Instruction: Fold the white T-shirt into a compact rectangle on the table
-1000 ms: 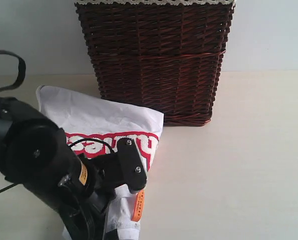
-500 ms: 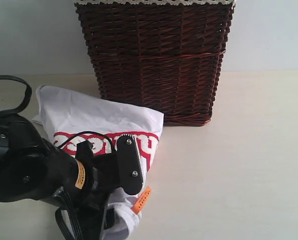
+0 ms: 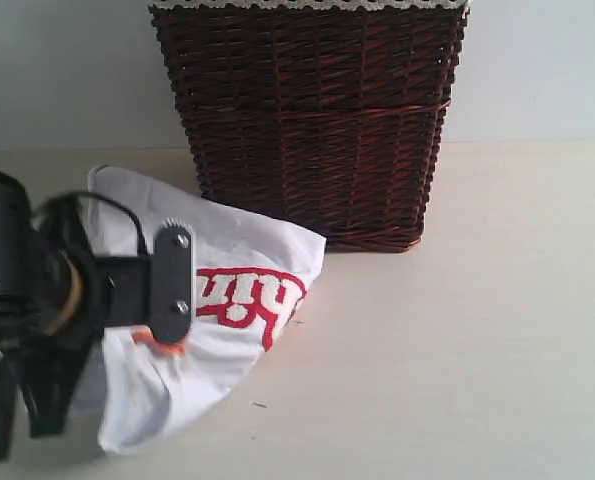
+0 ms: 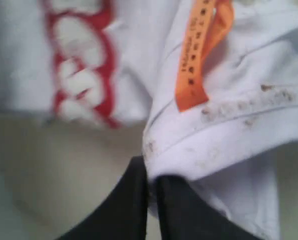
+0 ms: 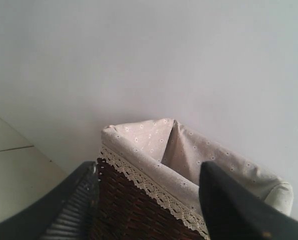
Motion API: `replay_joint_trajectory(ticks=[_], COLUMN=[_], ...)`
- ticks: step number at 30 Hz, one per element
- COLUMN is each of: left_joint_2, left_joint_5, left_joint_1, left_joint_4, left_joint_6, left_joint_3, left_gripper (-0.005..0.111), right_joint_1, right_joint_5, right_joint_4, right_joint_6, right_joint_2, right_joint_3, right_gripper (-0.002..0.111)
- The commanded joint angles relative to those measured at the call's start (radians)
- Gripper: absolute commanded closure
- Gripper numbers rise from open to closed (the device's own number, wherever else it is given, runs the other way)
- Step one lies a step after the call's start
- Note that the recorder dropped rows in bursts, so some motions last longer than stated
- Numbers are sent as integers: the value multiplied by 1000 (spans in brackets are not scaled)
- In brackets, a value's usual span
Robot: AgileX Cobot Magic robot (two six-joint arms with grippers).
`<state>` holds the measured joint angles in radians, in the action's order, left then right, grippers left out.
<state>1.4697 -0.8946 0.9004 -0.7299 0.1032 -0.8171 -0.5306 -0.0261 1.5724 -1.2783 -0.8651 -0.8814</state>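
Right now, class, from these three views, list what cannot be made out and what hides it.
- Exterior view: the left arm covers part of the white T-shirt, so its red lettering cannot be read whole.
- Exterior view: the top edge cuts off the wicker basket at its opening.
- Left wrist view: the orange tag has blurred print.
- Right wrist view: the fabric liner hides the basket's bottom.

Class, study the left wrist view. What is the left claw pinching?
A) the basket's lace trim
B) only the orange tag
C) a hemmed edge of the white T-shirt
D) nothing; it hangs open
C: the left claw has its two dark fingers pressed together on a folded hem of the white T-shirt, close to the orange tag but not on it.
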Motion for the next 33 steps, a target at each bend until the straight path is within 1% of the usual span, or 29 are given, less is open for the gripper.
replay_joint_trajectory(ticks=[1,3,5,6,7,8,9,10,12,13,14,16,18,20,22,23,24,25,26,27,28,29,30,31,33], left_joint_2=[-136,-178,-202,-207,-207,-207,-207,-207,-205,-202,-202,-202,-202,-202,-207,-216,-229,-243,-252,-260,-261,-258,-248,-231,-183], left_joint_5=[-235,-220,-165,-122,-85,-32,36,110,239,277,316,335,315,239,172,180,217,279,337,389,404,393,360,320,254], left_joint_1=[-46,-127,-236,-297,-344,-401,-458,-502,-601,-633,-666,-703,-716,-718,-718,-718,-713,-709,-704,-696,-684,-677,-666,-659,-636], left_joint_4=[-410,-504,-520,-518,-518,-522,-526,-526,-526,-526,-526,-529,-554,-575,-550,-496,-403,-271,-85,139,370,543,730,866,983], left_joint_6=[-178,-254,-305,-341,-377,-439,-527,-619,-780,-834,-890,-968,-1039,-1156,-1222,-1209,-1142,-1028,-905,-710,-484,-263,-90,34,176], left_joint_3=[-11,-11,-11,-11,-11,-11,-11,-11,-11,-11,-11,-11,-11,-29,-59,-74,-86,-95,-101,-102,-102,-102,-102,-102,-102], left_gripper=[107,107,107,107,107,107,106,105,95,89,81,60,37,26,24,25,27,30,33,38,42,45,47,48,47], right_joint_1=[-4,-4,-4,-4,-4,-4,-4,-4,-4,-4,-4,-4,-4,-4,-4,-4,-4,-4,-4,-4,-4,-4,-4,-4,-4], right_joint_5=[-6,-6,-6,-6,-6,-6,-6,-3,-2,-2,-2,-2,-2,-2,-2,-2,-7,-12,-12,-12,-12,-12,-12,-12,-12], right_joint_4=[-2,-4,-10,-13,-19,-29,-29,-29,-29,-29,-29,-29,-29,-29,-29,-29,-29,-29,-29,-29,-29,-26,-26,-26,-26], right_joint_6=[-6,-6,-6,-6,-6,-6,-6,-6,-6,-6,-6,-6,-6,-6,-6,-6,-6,-6,-6,-6,-6,-6,-6,-6,-8], right_joint_2=[-6,-6,-6,-6,-6,-6,-6,-6,-6,-6,-6,-6,-6,-6,-8,-9,-8,-8,-8,-8,-8,-8,-8,-8,-8], right_joint_3=[4,4,4,4,4,4,4,4,4,4,4,4,4,4,4,4,4,4,4,4,4,4,4,4,4], right_gripper=[50,50,50,50,50,50,50,50,50,50,50,50,50,50,50,50,50,50,50,50,50,50,50,50,50])
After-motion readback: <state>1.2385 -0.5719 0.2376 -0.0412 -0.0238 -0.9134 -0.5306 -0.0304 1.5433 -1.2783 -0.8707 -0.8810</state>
